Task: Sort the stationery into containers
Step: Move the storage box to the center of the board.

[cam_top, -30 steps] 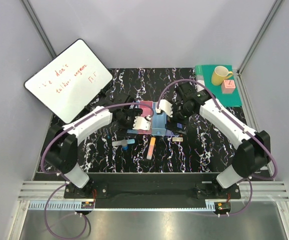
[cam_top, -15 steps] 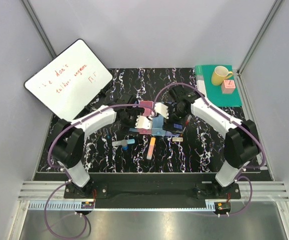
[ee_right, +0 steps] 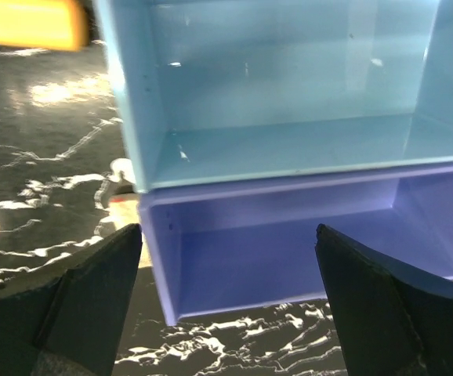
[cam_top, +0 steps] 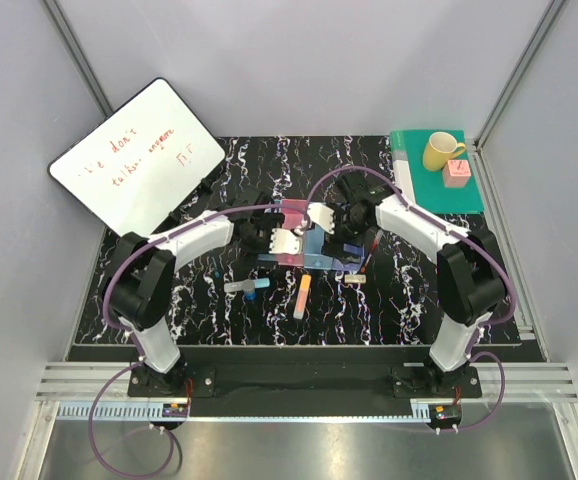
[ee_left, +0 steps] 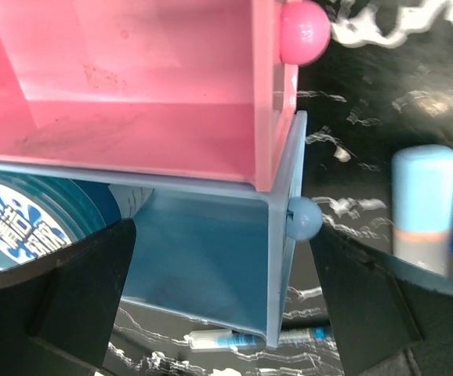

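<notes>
bins (cam_top: 319, 258) are being hovered over mid-table by the left gripper (ee_left: 215, 305) and right gripper (ee_right: 228, 307), both being held wide apart

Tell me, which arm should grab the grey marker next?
Probably left. The grey marker lies on the left arm's side, near the left claw; the right claw hangs over the bins, farther off.

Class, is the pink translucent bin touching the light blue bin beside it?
Touching. The left wrist view shows the pink translucent bin flush against the light blue bin, no gap.
</notes>
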### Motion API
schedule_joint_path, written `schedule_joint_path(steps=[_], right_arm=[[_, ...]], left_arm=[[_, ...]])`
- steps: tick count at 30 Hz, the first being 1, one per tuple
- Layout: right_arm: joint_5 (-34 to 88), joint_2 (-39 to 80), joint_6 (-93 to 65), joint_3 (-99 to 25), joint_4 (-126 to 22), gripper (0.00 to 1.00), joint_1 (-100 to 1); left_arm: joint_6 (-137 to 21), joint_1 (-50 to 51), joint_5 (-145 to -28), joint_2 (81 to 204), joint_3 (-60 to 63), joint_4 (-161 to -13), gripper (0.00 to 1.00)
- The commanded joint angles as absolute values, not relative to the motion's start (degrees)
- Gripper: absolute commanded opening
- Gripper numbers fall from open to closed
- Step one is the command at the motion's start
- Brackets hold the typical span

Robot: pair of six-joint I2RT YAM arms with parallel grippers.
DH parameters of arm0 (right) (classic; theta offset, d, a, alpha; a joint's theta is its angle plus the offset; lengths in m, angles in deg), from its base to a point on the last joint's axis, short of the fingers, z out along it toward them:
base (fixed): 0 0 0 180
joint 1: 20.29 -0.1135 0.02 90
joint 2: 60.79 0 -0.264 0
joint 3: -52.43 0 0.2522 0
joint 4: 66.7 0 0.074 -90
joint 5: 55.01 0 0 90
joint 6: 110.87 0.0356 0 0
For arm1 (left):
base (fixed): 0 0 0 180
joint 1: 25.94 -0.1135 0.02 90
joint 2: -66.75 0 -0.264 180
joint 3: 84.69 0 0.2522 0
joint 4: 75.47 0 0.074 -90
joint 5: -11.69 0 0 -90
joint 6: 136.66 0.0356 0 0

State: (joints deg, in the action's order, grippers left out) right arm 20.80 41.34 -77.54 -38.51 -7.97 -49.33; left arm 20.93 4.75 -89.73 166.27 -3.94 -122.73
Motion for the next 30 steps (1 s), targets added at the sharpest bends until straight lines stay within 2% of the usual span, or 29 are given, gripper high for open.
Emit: schedule_joint_path(steps=[1,22,30], right_arm=[[23.74,43.53,-75.55,-38.75,-11.71,1.00,-46.84],[25.59,50.74,-76.51,-50.61,-14.97,1.00,-43.76],[25.06,48.82,-75.55,-51.50,-14.88,1.00,-43.76]], left_arm=[[18.91,3.85,-92.19,166.50,-2.55,-112.26,0.99],[19.43,3.50,-93.07,165.45,-2.55,-111.20,0.99],[18.91,3.06,-92.99,164.31,-2.37,-111.03,0.99]])
